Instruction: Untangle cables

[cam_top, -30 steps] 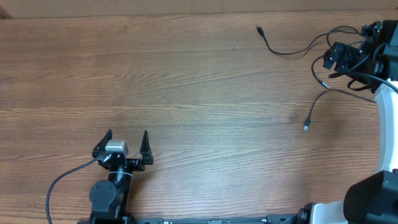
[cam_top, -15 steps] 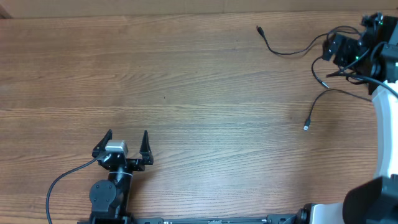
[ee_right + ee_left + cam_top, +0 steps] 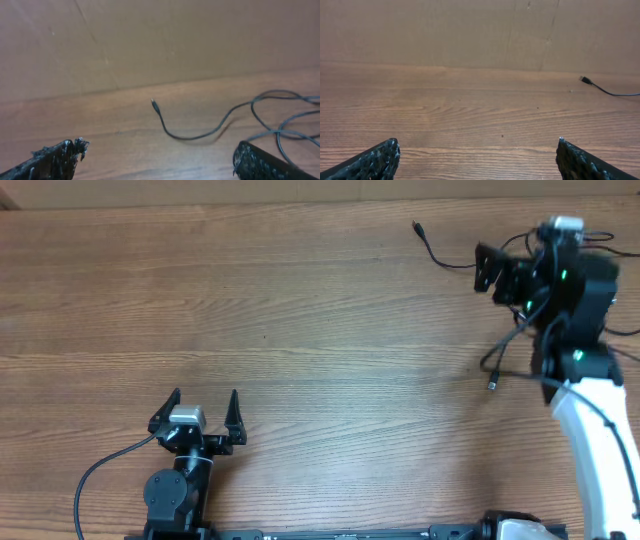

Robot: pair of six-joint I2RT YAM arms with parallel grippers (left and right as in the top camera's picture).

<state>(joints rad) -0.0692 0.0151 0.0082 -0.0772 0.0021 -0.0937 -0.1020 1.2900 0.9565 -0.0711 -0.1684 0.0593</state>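
Note:
Thin black cables lie tangled at the table's far right. One cable [image 3: 443, 260] ends in a plug [image 3: 416, 226] near the back edge. A second cable [image 3: 500, 352] ends in a small plug [image 3: 492, 384] nearer the front. My right gripper [image 3: 486, 272] hovers open over the tangle, facing the back wall, with nothing between its fingers. In the right wrist view the first cable [image 3: 200, 134] curves between the open gripper [image 3: 160, 145] and the back wall, and loops [image 3: 280, 112] lie at the right. My left gripper [image 3: 205, 408] stands open at the front left, far from the cables; it [image 3: 477, 142] sees one plug [image 3: 584, 79] far off.
The wooden table [image 3: 300, 310] stretches between the two arms. A brown cardboard wall [image 3: 470, 30] stands along the back edge. The left arm's own thick cable [image 3: 100, 470] trails at the front left. The right arm's white link [image 3: 595, 430] crosses the right side.
The right arm has swung left from the table's right edge, and its gripper now sits over the cables. The left arm has not moved.

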